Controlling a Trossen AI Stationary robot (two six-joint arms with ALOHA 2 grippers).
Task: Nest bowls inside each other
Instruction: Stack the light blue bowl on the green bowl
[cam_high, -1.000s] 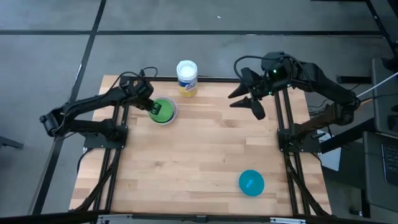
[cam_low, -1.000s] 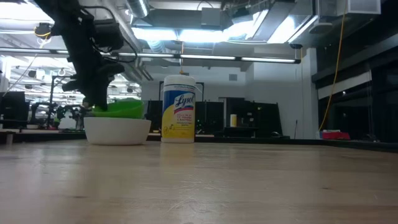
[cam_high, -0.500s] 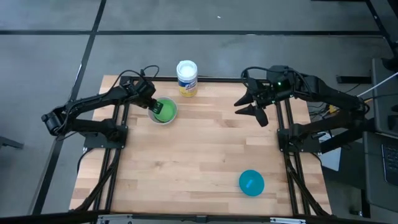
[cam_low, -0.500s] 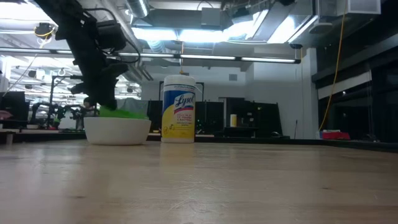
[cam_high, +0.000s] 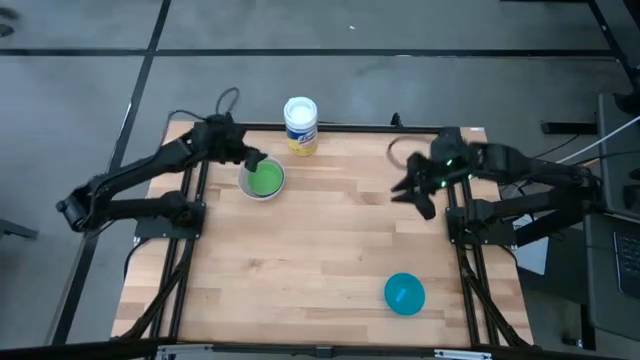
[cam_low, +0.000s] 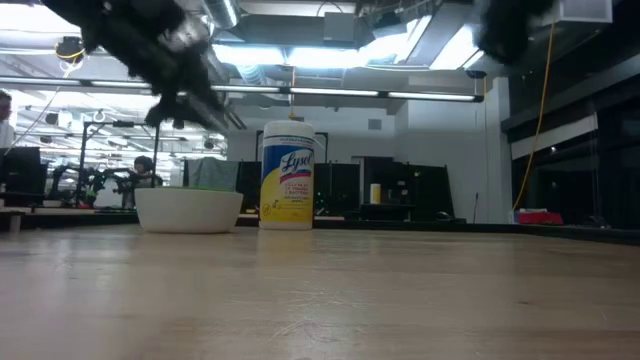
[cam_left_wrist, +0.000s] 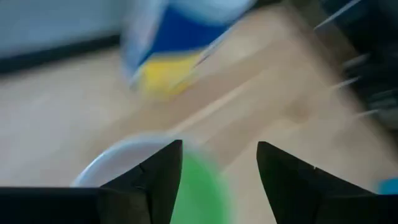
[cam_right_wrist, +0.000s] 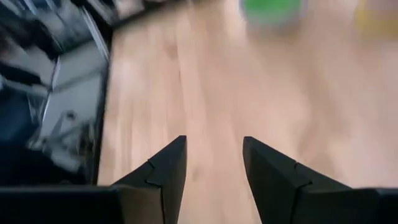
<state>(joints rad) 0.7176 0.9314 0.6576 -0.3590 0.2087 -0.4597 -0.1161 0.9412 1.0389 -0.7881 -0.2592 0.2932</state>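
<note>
A green bowl (cam_high: 265, 180) sits nested inside a white bowl (cam_high: 246, 186) at the table's far left; the white bowl rests on its base (cam_low: 190, 226). My left gripper (cam_high: 253, 160) hovers open just above and to the far left of them, with the green bowl (cam_left_wrist: 200, 190) and the white rim (cam_left_wrist: 115, 160) below its fingers. A teal bowl (cam_high: 404, 294) stands alone near the front right. My right gripper (cam_high: 416, 190) hangs open over bare wood at the right (cam_right_wrist: 214, 140), touching nothing.
A tall white wipes container (cam_high: 300, 125) with a blue-yellow label (cam_low: 287, 180) stands at the far edge, right beside the nested bowls. Wide bare wood lies between the nested bowls and the teal bowl. The arms' frames run along both side edges.
My left gripper has let go of the green bowl, then risen and moved toward the far edge. The green bowl, which stood tilted above the white bowl's rim, has sunk into it. My right gripper has come down and toward the table's near edge.
</note>
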